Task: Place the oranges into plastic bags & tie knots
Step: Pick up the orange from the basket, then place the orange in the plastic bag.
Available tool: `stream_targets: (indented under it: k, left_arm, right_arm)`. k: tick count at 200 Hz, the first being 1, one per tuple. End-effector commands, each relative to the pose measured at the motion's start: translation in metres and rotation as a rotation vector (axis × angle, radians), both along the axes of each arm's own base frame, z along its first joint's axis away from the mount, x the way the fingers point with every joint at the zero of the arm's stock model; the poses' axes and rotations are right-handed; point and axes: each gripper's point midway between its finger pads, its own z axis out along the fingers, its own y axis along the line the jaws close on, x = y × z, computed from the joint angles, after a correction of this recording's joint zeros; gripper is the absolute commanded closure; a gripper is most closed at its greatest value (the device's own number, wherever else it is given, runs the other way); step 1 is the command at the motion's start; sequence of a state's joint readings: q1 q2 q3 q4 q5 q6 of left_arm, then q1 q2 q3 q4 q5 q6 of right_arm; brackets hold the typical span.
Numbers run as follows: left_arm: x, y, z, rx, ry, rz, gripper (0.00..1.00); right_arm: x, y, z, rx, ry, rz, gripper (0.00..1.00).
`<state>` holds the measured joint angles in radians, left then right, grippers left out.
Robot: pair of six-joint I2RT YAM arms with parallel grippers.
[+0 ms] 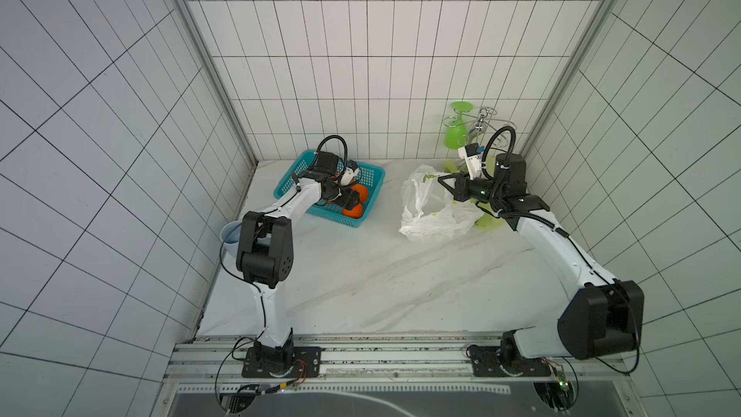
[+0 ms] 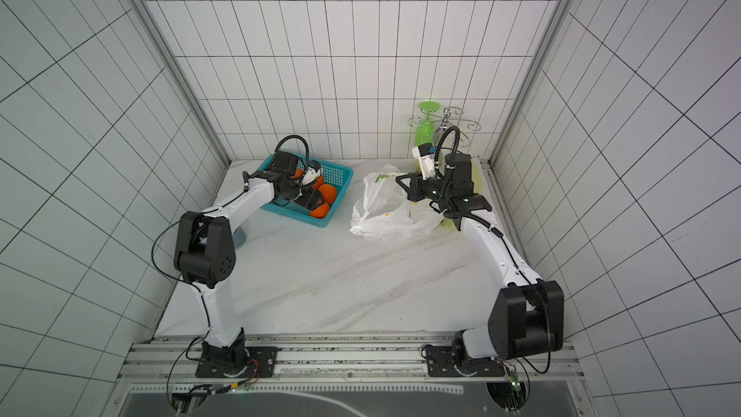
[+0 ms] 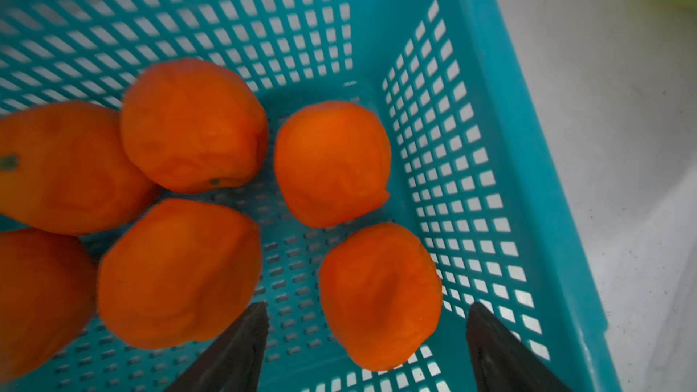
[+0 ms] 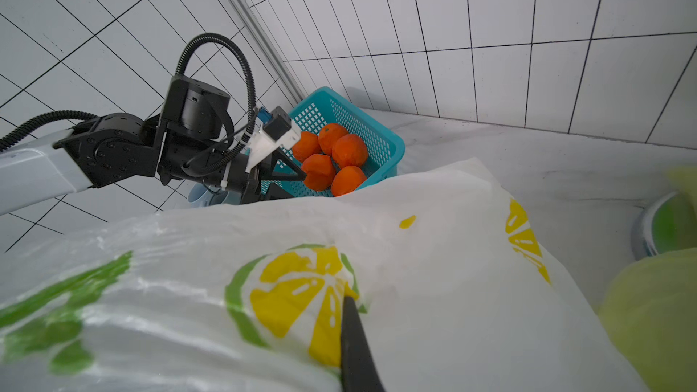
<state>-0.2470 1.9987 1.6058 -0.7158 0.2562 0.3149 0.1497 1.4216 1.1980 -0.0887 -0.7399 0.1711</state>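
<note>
Six oranges [image 3: 192, 126] sit in teal basket [image 3: 509, 145], at back of table [image 1: 361, 274] on L side. L gripper [image 3: 367, 307] hangs inside basket, jaws wide, nothing held; one orange [image 3: 381, 296] lies btwn the tips, untouched. White lemon-print bag [image 1: 429, 214] slumps on table, apart from basket. R gripper [image 1: 442, 181] is pinched tight on its top edge, lifting it. Yellow-green bag [image 4: 656, 314] lies just beside white one, away from basket.

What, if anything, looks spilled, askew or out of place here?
Nothing is spilled or damaged. All six oranges sit in the teal basket below the open left gripper. The white lemon-print bag sags, pinched by the shut right gripper; the yellow-green bag lies crumpled beside it.
</note>
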Motion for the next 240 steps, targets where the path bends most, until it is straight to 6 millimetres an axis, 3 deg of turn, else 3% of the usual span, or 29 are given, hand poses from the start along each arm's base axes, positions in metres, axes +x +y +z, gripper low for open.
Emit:
stream_targets:
  k: [1, 39, 58, 77, 87, 103, 104, 106, 112, 114, 132, 152, 187, 200, 214, 227, 240]
  left_arm:
    - [-0.007, 0.003, -0.022, 0.098, 0.072, -0.004, 0.16]
    - [0.001, -0.005, -0.058, 0.155, 0.111, -0.001, 0.14]
    - [0.006, -0.013, -0.062, 0.132, 0.105, -0.006, 0.23]
    - [0.01, -0.016, -0.05, 0.105, 0.074, -0.005, 0.38]
    - [0.007, -0.015, -0.033, 0.088, 0.051, -0.01, 0.43]
    - [-0.005, -0.012, 0.015, 0.025, -0.015, -0.025, 0.5]
    - [-0.007, -0.011, 0.011, 0.024, -0.005, -0.027, 0.5]
    - [-0.009, -0.011, 0.026, 0.008, -0.03, -0.031, 0.51]
    - [-0.018, -0.01, 0.042, -0.032, -0.046, -0.045, 0.52]
    - [-0.023, -0.01, 0.056, -0.051, -0.07, -0.053, 0.53]
    - [-0.073, -0.016, 0.117, -0.205, -0.156, -0.167, 0.56]
    - [-0.142, -0.041, 0.187, -0.424, -0.271, -0.363, 0.55]
    - [-0.229, -0.103, 0.296, -0.591, -0.423, -0.633, 0.53]
    - [-0.252, -0.135, 0.316, -0.623, -0.42, -0.721, 0.53]
    - [-0.266, -0.172, 0.322, -0.612, -0.397, -0.774, 0.53]
    - [-0.265, -0.204, 0.311, -0.551, -0.367, -0.775, 0.53]
    - [-0.25, -0.226, 0.289, -0.472, -0.339, -0.728, 0.54]
  right_arm:
    - [-0.006, -0.002, -0.005, -0.001, -0.007, 0.017, 1.0]
    - [-0.006, -0.002, -0.007, 0.004, -0.005, 0.016, 1.0]
    - [-0.006, -0.002, -0.009, 0.005, -0.002, 0.016, 1.0]
    - [-0.008, -0.002, -0.012, 0.004, 0.001, 0.015, 1.0]
    - [-0.008, -0.002, -0.013, 0.004, 0.002, 0.013, 1.0]
    - [-0.009, -0.003, -0.013, 0.006, 0.005, 0.006, 0.99]
    - [-0.009, -0.003, -0.013, 0.008, 0.007, 0.005, 0.99]
    - [-0.009, -0.003, -0.014, 0.009, 0.008, 0.005, 0.99]
    - [-0.01, -0.003, -0.014, 0.015, 0.012, 0.002, 0.99]
    - [-0.01, -0.003, -0.014, 0.018, 0.013, 0.002, 0.99]
    - [-0.012, 0.0, -0.011, 0.045, 0.021, 0.014, 0.99]
    - [-0.01, 0.004, -0.013, 0.049, 0.028, 0.027, 0.99]
    - [-0.011, 0.017, -0.023, 0.011, 0.04, 0.047, 0.99]
    - [-0.012, 0.022, -0.024, -0.006, 0.039, 0.051, 0.99]
    - [-0.013, 0.025, -0.025, -0.01, 0.043, 0.063, 0.99]
    - [-0.014, 0.028, -0.027, -0.011, 0.05, 0.077, 0.99]
    - [-0.017, 0.03, -0.028, -0.005, 0.057, 0.099, 0.99]
